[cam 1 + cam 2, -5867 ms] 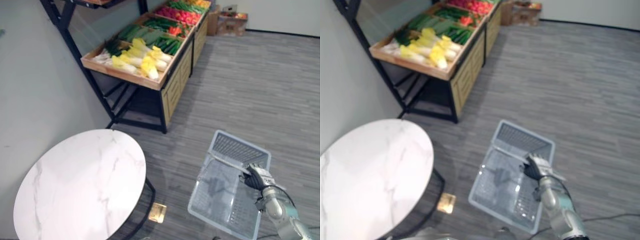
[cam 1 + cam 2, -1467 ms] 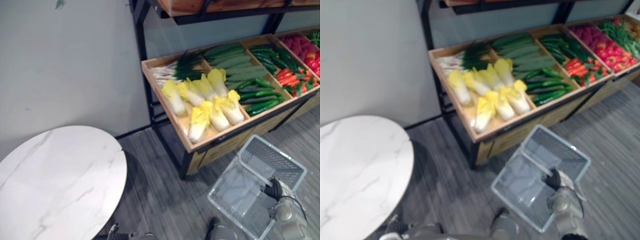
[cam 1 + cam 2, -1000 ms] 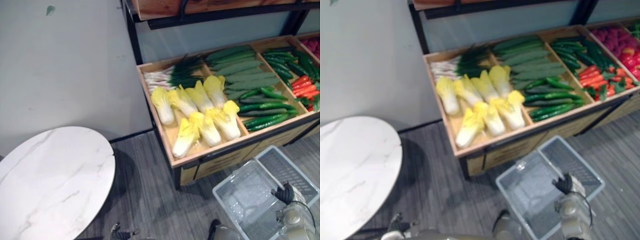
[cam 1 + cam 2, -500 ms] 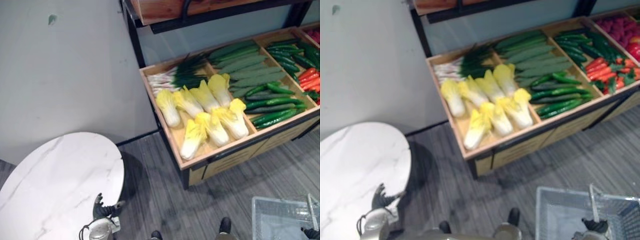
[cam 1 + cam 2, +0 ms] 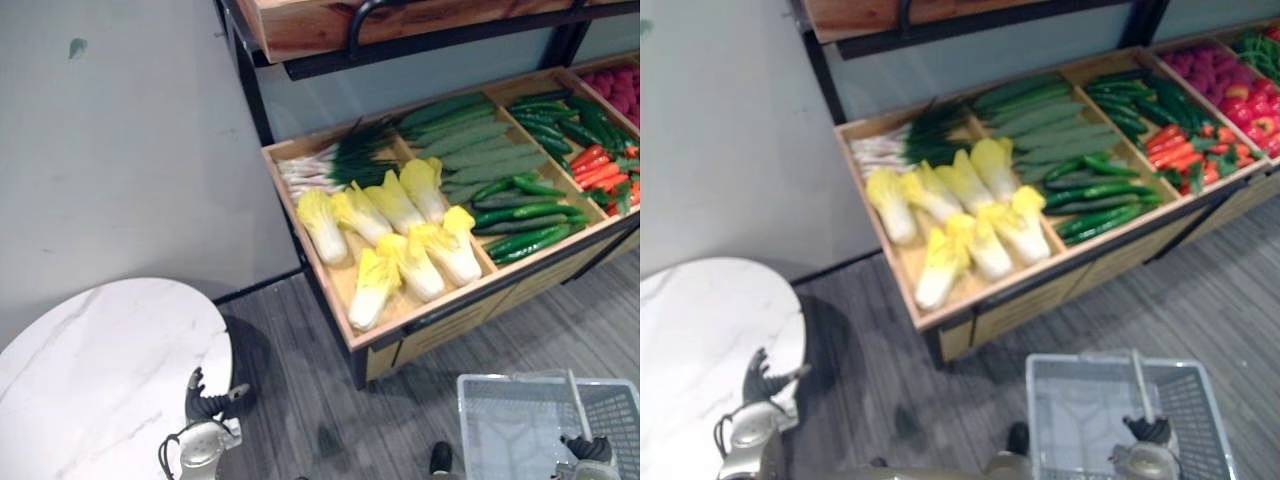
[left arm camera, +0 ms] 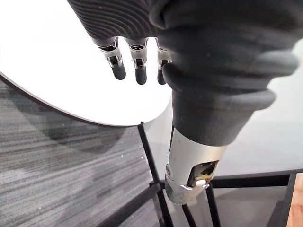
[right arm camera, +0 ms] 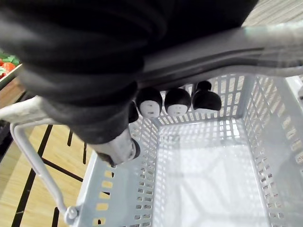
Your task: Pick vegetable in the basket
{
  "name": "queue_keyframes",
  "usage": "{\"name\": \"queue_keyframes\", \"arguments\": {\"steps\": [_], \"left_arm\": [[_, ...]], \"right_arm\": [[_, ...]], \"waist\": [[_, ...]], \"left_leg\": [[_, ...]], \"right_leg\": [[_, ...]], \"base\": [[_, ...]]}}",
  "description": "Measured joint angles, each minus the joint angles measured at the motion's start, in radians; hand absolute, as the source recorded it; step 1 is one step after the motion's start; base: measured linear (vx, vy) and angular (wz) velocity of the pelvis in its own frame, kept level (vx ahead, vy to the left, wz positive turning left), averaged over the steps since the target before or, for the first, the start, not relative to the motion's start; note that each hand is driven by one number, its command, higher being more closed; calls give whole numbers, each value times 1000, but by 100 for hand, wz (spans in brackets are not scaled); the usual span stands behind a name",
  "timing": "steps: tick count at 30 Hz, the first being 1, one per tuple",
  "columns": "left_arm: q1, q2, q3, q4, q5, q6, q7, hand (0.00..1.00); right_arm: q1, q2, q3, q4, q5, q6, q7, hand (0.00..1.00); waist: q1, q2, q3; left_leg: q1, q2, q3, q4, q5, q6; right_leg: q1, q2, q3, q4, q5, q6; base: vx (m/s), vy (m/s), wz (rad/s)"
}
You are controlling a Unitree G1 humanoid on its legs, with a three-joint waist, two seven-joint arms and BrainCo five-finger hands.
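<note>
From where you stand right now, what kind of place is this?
Most likely the produce corner of a grocery shop: a wooden display stand split into compartments of napa cabbages, cucumbers and scallions, and a grey plastic shopping basket hanging by its handle from the right hand.

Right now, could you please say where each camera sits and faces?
Left eye view: head, looking down at the vegetable stand; left hand shows.
Right eye view: beside it, sharing stand, table, basket; right hand shows.
Left wrist view: along open fingers over the table.
Right wrist view: into the empty basket, handle gripped.
</note>
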Motion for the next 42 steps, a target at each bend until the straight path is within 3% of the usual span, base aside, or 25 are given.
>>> {"name": "queue_keyframes", "arguments": {"steps": [4,10,19,22,24,31,37,42], "left_arm": [[-18,8,3,-68,8,9,13,0],[-15,5,7,-364,84,10,42,0],[-16,-99,-38,-607,128,33,46,0],[-19,-105,-90,-637,154,33,38,0],[-21,-108,-135,-644,158,33,25,0],[-76,-147,-243,-644,158,53,-3,0],[-117,-146,-279,-612,174,75,-2,0],[-136,-141,-280,-546,196,100,2,0]], "right_arm": [[-4,16,38,-42,0,-2,0,100],[4,15,39,-56,-2,-3,1,100],[11,17,39,-57,-9,-4,6,100],[9,17,40,-57,-10,-2,8,100],[11,17,46,-57,-11,1,9,100],[28,17,58,-57,-15,6,9,100],[20,21,60,-57,-48,10,9,100],[24,29,63,-65,-48,14,9,100]], "waist": [[1,-13,-8],[-1,-13,-10],[-3,-8,-12],[-7,-8,-13],[-24,-8,-13],[-29,-9,-12],[-51,-11,-11],[-52,-13,-10]], "left_leg": [[-28,1,13,0,-1,-2],[-26,3,-4,-1,-1,-2],[11,8,11,1,-26,-13],[7,10,20,1,-26,-13],[9,17,27,2,-26,-13],[28,24,64,1,-30,-18],[32,26,79,1,-31,-20],[42,27,97,3,-35,-23]], "right_leg": [[-38,3,11,0,4,-3],[-27,5,-8,0,8,-4],[-13,10,6,18,7,-5],[-35,13,22,24,7,-5],[-39,21,27,28,5,-8],[-48,33,63,29,5,-9],[-57,37,78,31,7,-11],[-54,41,82,18,17,-25]], "base": [[-2,-19,-9],[51,-9,4],[-15,-2,-7],[-39,-31,-17],[-19,-46,-11],[-5,-30,-14],[-5,-26,-8],[-18,-27,-12]]}}
